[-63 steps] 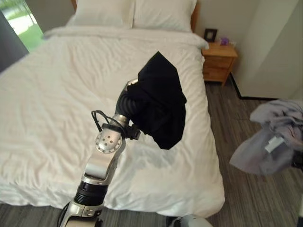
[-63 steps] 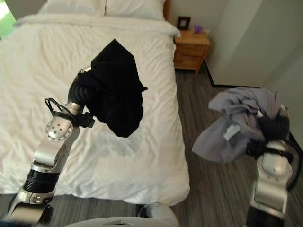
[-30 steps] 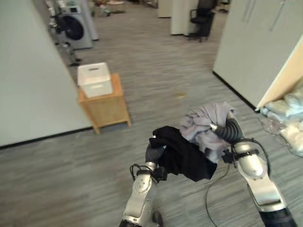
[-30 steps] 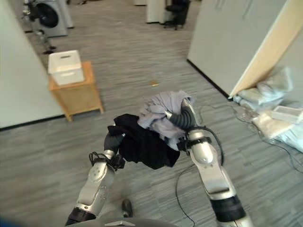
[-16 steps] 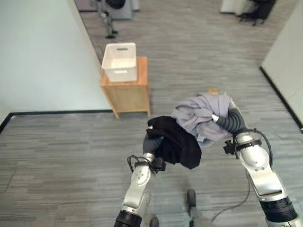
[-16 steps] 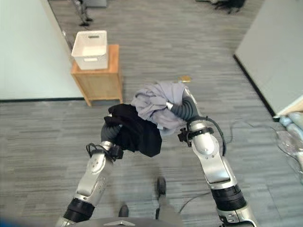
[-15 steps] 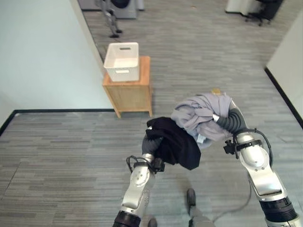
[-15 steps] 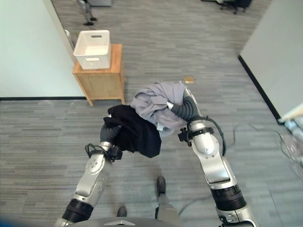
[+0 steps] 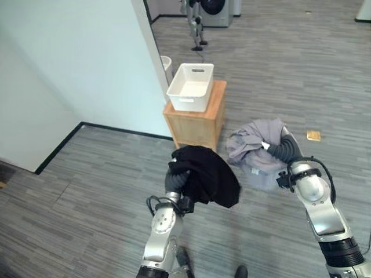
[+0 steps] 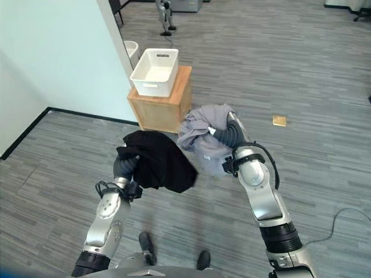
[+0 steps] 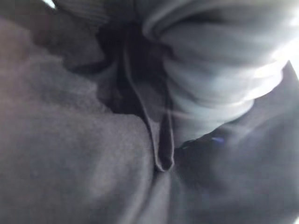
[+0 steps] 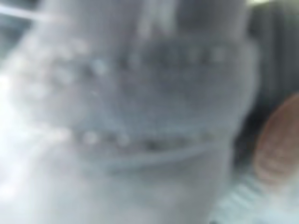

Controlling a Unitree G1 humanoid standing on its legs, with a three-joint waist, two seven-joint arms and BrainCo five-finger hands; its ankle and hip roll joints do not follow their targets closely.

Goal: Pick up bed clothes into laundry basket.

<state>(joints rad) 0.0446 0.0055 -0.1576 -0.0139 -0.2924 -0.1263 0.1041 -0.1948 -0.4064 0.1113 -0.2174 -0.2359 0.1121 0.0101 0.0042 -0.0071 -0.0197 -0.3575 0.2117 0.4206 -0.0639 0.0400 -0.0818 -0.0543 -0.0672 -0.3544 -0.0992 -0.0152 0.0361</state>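
A black garment (image 9: pixel 207 176) hangs draped over my left hand (image 9: pixel 174 177), whose dark ribbed cover shows at the cloth's left edge. In the left wrist view, dark folds (image 11: pixel 93 154) lie right against the camera. A grey garment (image 9: pixel 253 143) is bunched over my right hand (image 9: pixel 283 149), and pale grey cloth (image 12: pixel 140 121) covers the right wrist view. Both hands are held above the floor. The white laundry basket (image 9: pixel 190 87) stands on a small wooden cabinet (image 9: pixel 197 123) just beyond the two garments.
A white wall (image 9: pixel 75 63) ends at a corner left of the cabinet, with a white bin (image 9: pixel 166 61) behind it. A small tan object (image 9: pixel 313 135) lies on the grey plank floor to the right. A washing machine (image 9: pixel 219 6) stands far back.
The camera has turned, so the basket and cabinet now sit nearer the middle. The black and grey garments, which overlapped before, now hang apart.
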